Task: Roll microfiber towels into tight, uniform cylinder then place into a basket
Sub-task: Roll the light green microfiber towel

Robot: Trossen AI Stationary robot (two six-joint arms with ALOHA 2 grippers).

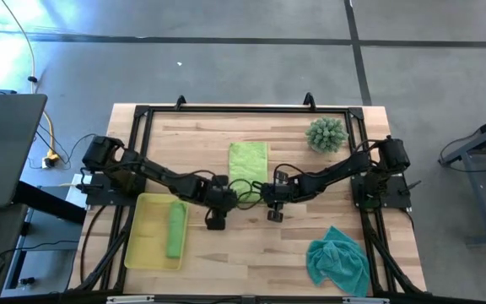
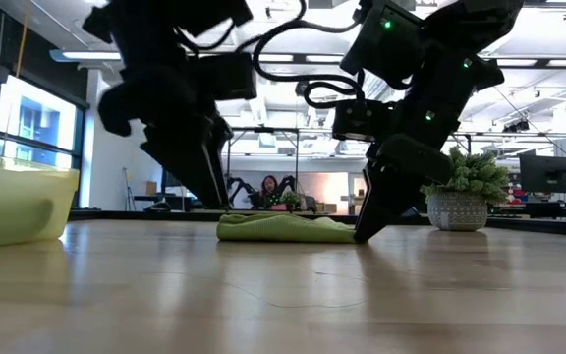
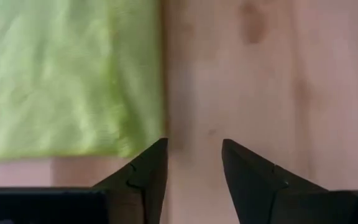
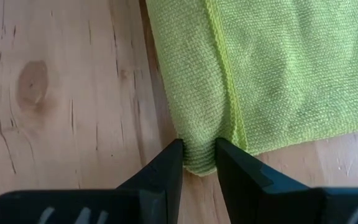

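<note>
**One towel stored, a second being worked, a third waiting**

Two dark robot arms are reaching toward the middle of a wooden table (image 1: 226, 245), meeting at the near end of a lime green towel (image 1: 248, 160) that is lying flat and stretching away from both claws.

The right claw (image 4: 198, 163) is pinching a folded corner of this flat towel between its fingers — the cloth is bunching up where the tips are squeezing it. The left claw (image 3: 194, 163) is standing released just beside the towel's opposite near corner, with bare wood showing between its fingers and nothing in its hold; the towel edge is lying next to one fingertip, not in the gap.

Behind the left claw, toward that arm's side of the table, the yellow basket (image 1: 138, 245) is already holding one rolled green towel (image 1: 175, 230), lying as a neat cylinder along one side. Behind the right claw, near the table's front corner, a teal towel (image 1: 337, 260) is sitting in a crumpled heap, untouched. A spiky green plant (image 1: 326, 134) is standing beyond the right claw at the table's far side.

By this reading, roughly a third of the job is finished: the flat green towel is only at the first stage of its roll, and the teal one is waiting to be flattened, rolled and stored.
</note>
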